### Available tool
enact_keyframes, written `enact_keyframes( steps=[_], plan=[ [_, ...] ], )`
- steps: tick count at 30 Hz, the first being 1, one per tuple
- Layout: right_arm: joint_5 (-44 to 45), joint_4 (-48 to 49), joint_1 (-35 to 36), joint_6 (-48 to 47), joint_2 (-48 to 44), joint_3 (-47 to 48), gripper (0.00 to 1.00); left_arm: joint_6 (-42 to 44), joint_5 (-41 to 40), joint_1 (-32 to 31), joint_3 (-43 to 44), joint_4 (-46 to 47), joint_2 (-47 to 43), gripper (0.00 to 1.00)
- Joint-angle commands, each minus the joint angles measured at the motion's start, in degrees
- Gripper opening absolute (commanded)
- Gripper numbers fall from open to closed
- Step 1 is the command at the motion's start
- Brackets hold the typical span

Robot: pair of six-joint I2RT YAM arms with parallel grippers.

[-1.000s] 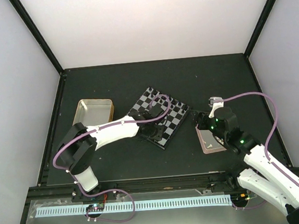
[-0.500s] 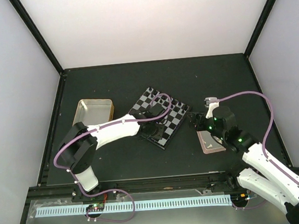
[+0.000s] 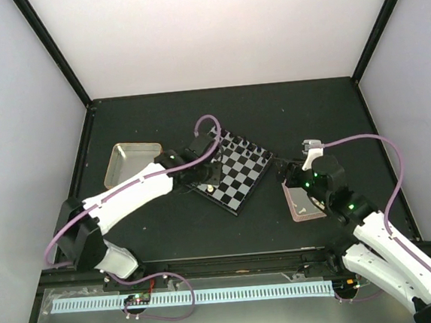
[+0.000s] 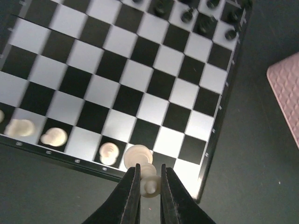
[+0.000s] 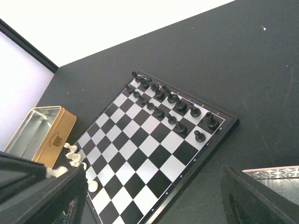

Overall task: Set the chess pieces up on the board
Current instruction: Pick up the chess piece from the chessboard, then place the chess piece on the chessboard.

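The board (image 3: 239, 167) lies at the table's middle, turned at an angle. Black chess pieces (image 5: 173, 105) stand in two rows along its far right side. A few white pieces (image 4: 53, 136) stand in the row at its near left edge. My left gripper (image 3: 204, 179) is at that edge. In the left wrist view its fingers (image 4: 132, 193) are shut on the head of a white chess piece (image 4: 148, 179), whose base is over an edge square. My right gripper (image 3: 286, 172) is open and empty, right of the board and above the pink tray's far end.
A yellow-rimmed metal tin (image 3: 131, 163) lies left of the board and also shows in the right wrist view (image 5: 39, 133). A pink tray (image 3: 303, 199) lies right of the board, under my right wrist. Black frame rails edge the table.
My left gripper has moved from over the board's near middle back to its near left edge, and the arm has swung left. My right gripper has barely shifted.
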Motion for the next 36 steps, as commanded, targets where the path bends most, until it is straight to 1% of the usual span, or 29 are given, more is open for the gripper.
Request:
enact_keyframes(
  steps=[1,4,6,8,11,22,28,32,36],
  plan=[
    [1.2,0.8,0.2,0.7,0.4,-0.8,0.78,-0.5,-2.4,4.5,-0.4,-1.3,-2.9,0.08],
    [1.2,0.8,0.2,0.8,0.5,-1.0,0.78,-0.7,-1.6,7.2,-3.0,-0.1,-3.3,0.08],
    [1.2,0.9,0.2,0.8,0.7,-1.1,0.78,-0.9,0.8,8.8,-5.0,1.6,-2.9,0.08],
    [1.1,1.0,0.2,0.8,0.9,-1.1,0.78,-0.9,3.9,9.7,-6.7,3.4,-2.1,0.08],
    [1.0,1.1,0.2,0.8,1.3,-1.0,0.78,-1.2,5.4,10.4,-8.3,5.5,-0.5,0.09],
    [1.3,0.7,0.2,0.8,1.8,-1.1,0.78,-0.8,5.3,11.0,-9.9,9.6,5.3,0.09],
    [1.3,0.6,0.2,0.6,2.2,-1.1,0.78,-0.5,3.4,11.1,-9.2,10.0,8.1,0.09],
    [1.3,0.5,0.2,0.6,2.2,-1.1,0.78,-0.3,3.5,11.1,-9.4,9.9,9.2,0.12],
    [1.4,0.2,0.2,0.6,2.0,-1.1,0.78,-0.4,3.8,11.2,-9.7,9.1,8.1,0.19]
  ],
)
